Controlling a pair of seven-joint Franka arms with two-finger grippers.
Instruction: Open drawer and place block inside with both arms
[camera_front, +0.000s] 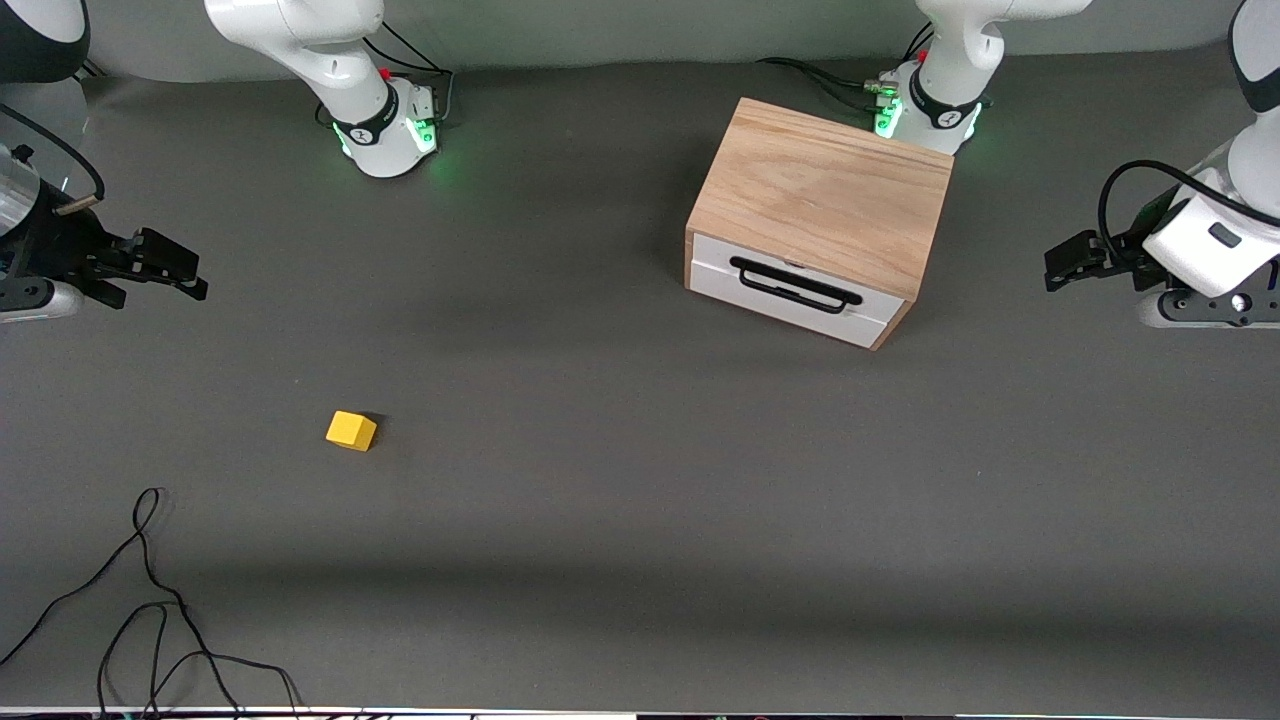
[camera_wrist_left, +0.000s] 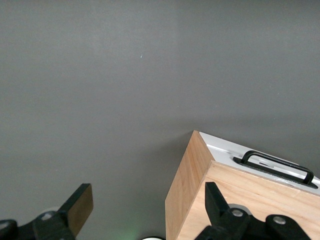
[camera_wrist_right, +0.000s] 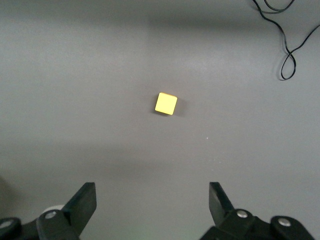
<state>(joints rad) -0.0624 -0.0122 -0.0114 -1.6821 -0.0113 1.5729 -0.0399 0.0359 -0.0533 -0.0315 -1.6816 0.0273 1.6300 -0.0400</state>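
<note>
The light oak cabinet (camera_front: 820, 195) stands near the left arm's base. Its drawer (camera_front: 790, 292), with a white front and a black bar handle (camera_front: 795, 284), is shut. The yellow block (camera_front: 351, 431) lies on the grey table, nearer to the front camera and toward the right arm's end. My right gripper (camera_front: 185, 272) hangs open and empty over the table at the right arm's end; its wrist view shows the block (camera_wrist_right: 166, 104) on the table ahead of its open fingers (camera_wrist_right: 82, 202). My left gripper (camera_front: 1060, 268) hangs open and empty over the table beside the cabinet (camera_wrist_left: 220, 190).
A loose black cable (camera_front: 150, 600) lies on the table near the front edge at the right arm's end; it also shows in the right wrist view (camera_wrist_right: 287, 45). The two green-lit arm bases (camera_front: 395, 125) stand along the table's back edge.
</note>
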